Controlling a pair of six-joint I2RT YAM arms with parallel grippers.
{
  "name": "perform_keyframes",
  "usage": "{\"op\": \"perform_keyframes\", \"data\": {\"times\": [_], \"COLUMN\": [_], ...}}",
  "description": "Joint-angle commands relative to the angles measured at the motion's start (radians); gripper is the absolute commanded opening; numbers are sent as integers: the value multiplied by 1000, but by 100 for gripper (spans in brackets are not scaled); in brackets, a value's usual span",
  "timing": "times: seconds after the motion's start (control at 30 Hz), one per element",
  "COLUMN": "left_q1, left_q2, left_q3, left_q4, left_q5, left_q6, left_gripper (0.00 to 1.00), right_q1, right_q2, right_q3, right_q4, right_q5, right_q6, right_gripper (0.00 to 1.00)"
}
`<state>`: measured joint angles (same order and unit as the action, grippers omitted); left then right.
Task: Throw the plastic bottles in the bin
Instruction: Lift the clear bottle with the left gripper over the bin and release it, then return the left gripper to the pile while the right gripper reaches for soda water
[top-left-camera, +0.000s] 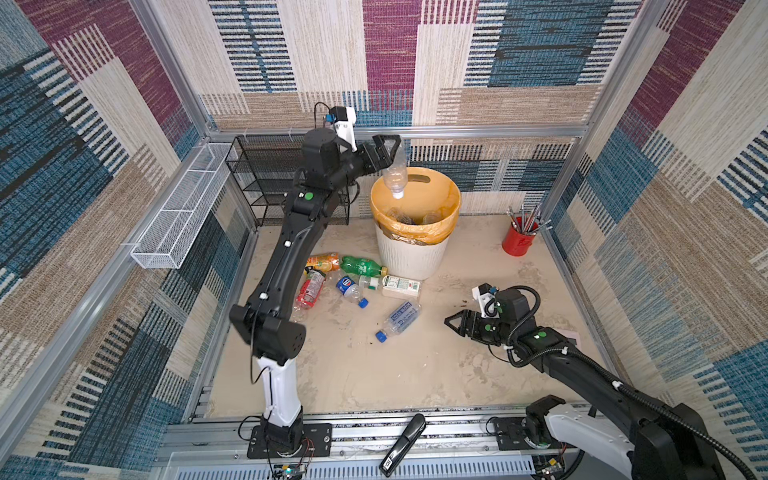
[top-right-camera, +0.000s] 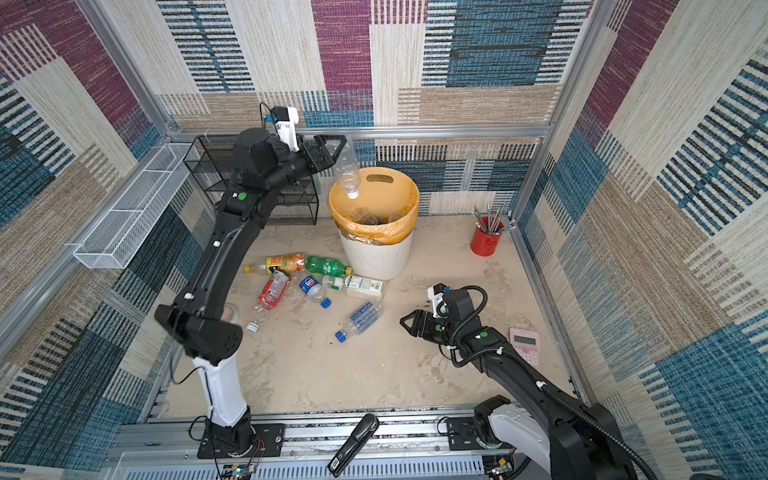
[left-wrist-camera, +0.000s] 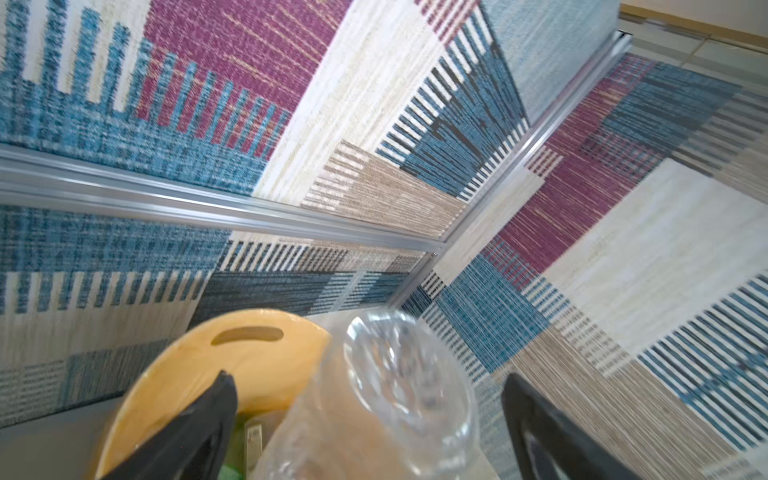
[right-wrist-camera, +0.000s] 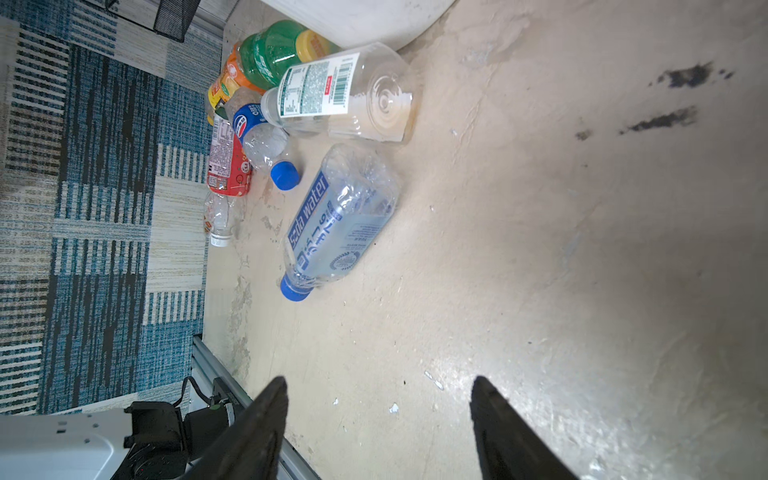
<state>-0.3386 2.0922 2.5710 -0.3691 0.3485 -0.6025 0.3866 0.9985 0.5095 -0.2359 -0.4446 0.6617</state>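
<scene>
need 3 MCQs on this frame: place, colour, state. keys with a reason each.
1. Where is the clear bottle near the left gripper? A) on the table B) over the bin, cap down C) in the mesh rack
2. Colour of the soda water bottle cap? A) red B) white C) blue
3. The right gripper is: A) open, empty B) shut on a bottle C) shut, empty
1 B, both top views show it over the bin; 2 C, blue in the right wrist view; 3 A, jaws apart, nothing between.

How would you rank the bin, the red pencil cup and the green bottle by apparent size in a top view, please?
1. bin
2. red pencil cup and green bottle: about alike, so unranked.
</scene>
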Motion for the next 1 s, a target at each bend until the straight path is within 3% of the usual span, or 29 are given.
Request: {"op": "perform_keyframes", "data": {"times": [0.0, 0.07, 0.13, 0.27, 0.33, 0.47, 0.7, 0.83, 0.97], "left_q1": [-3, -4, -13, -25, -23, -18, -6, -7, -6], "left_q2": [102, 62, -60, -449, -620, -881, -1256, -1405, -1482], "left_q3": [360, 351, 197, -449, -708, -1071, -1600, -1772, -1824], "left_q4": [-221, -193, -112, 271, 369, 353, 212, 125, -12], "left_q5": [-37, -27, -20, -69, -120, -186, -267, -317, -361], "left_q6": [-22, -8, 24, 49, 59, 82, -56, -112, -124], "left_gripper": [98, 98, 99, 99, 99, 99, 100, 100, 100], "right_q1": [1, 1, 1, 1, 1, 1, 2, 3, 11], "right_q2": [-44, -65, -74, -77, -74, -44, 2, 9, -6], "right_q3": [-10, -25, -40, -59, -68, -78, -79, -84, -93], "right_q4": [-24, -25, -28, -21, -7, 20, 75, 108, 148], "right_q5": [24, 26, 25, 26, 22, 8, -28, -48, -47], "right_q6": [26, 36, 38, 43, 49, 53, 88, 158, 258], "right_gripper": [71, 71, 72, 72, 72, 72, 71, 71, 71]}}
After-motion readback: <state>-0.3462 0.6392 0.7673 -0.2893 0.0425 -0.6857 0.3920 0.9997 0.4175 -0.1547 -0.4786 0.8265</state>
